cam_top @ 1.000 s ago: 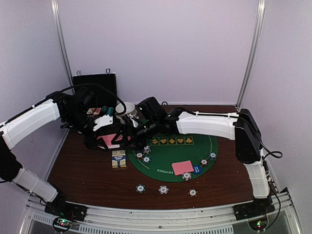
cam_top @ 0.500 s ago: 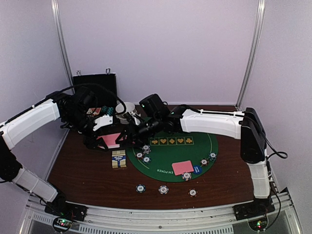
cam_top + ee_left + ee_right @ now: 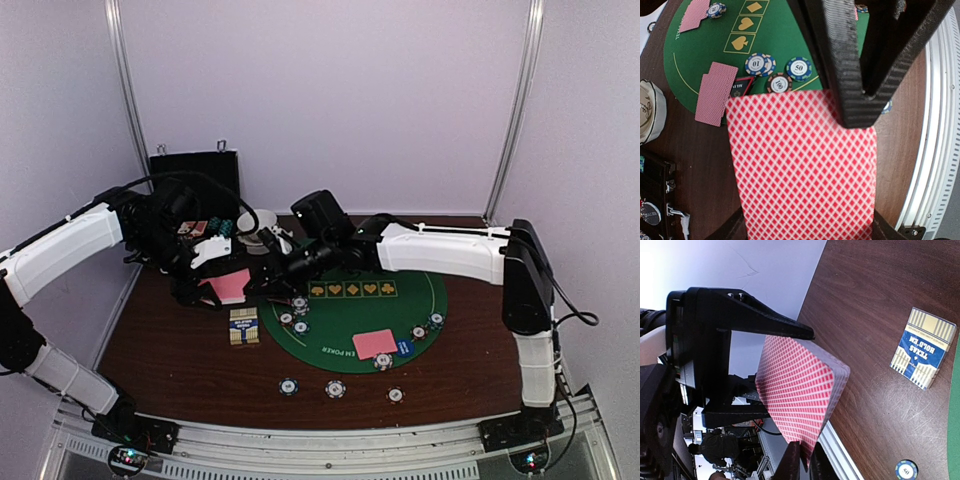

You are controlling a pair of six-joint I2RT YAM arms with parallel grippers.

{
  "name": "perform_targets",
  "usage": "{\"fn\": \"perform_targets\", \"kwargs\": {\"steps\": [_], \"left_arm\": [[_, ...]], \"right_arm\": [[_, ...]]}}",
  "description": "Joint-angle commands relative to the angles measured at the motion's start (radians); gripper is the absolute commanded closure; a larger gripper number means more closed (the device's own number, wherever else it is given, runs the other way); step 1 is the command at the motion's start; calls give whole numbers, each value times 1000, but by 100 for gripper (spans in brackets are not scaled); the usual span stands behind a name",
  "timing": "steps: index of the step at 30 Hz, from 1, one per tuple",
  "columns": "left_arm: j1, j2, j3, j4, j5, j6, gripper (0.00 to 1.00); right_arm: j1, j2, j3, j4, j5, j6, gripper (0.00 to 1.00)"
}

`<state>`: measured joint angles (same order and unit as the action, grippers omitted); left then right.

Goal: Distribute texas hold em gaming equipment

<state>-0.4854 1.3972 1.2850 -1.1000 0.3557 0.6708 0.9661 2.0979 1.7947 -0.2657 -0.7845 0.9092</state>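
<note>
My left gripper (image 3: 212, 286) is shut on a deck of pink-backed playing cards (image 3: 231, 285), held above the brown table left of the mat. In the left wrist view the deck (image 3: 800, 165) fills the space between my left gripper (image 3: 805, 231) jaws. My right gripper (image 3: 262, 272) reaches in from the right. In the right wrist view my right gripper (image 3: 803, 460) is shut, pinching the low corner of the deck (image 3: 800, 387) at its top card. Striped poker chips (image 3: 779, 83) and two dealt cards (image 3: 715, 93) lie on the mat below. A red-triangle marker (image 3: 743, 86) lies beside them.
A round green felt mat (image 3: 350, 318) holds a dealt card (image 3: 374, 343), a blue button (image 3: 404, 348) and chips. Three chips (image 3: 335, 388) lie near the front edge. A blue card box (image 3: 243, 326) lies under the deck. A black case (image 3: 195, 175) and white bowl (image 3: 258, 222) stand behind.
My right arm has drawn back a little to the right, and its jaws have closed from wide open onto the card corner. The left arm and deck have stayed put.
</note>
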Motion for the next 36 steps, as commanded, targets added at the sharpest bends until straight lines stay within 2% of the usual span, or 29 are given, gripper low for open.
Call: {"fn": "perform_targets", "kwargs": {"steps": [1,9,15,16,22,24,26,31,32,33,36], "left_arm": [[5,-30,20,19,14,-2,100],[5,-32,20,20,12,-1,100],[5,-32,20,19,12,-1,100],[5,-31,20,21,11,-1,100],[5,-30,22,19,14,-1,100],[5,-30,22,19,14,-1,100],[5,-33,21,20,14,-1,100],[5,-35,20,20,10,-1,100],[5,-37,20,20,10,1,100],[5,-39,20,19,11,1,100],[5,-40,20,19,11,0,100]], "right_arm": [[-14,-49,-38,-25,14,-7,94],[-26,-75,-89,17,2,16,93],[-27,-87,-136,146,-31,101,96],[-27,-87,-139,161,-34,110,93],[-29,-102,-160,174,-34,121,62],[-32,-114,-174,164,-26,116,56],[-39,-128,-182,110,-9,86,51],[-42,-168,-190,-71,57,-25,30],[-43,-177,-196,-99,69,-41,24],[-43,-184,-204,-117,81,-55,3],[-32,-207,-237,-154,111,-88,1]]}}
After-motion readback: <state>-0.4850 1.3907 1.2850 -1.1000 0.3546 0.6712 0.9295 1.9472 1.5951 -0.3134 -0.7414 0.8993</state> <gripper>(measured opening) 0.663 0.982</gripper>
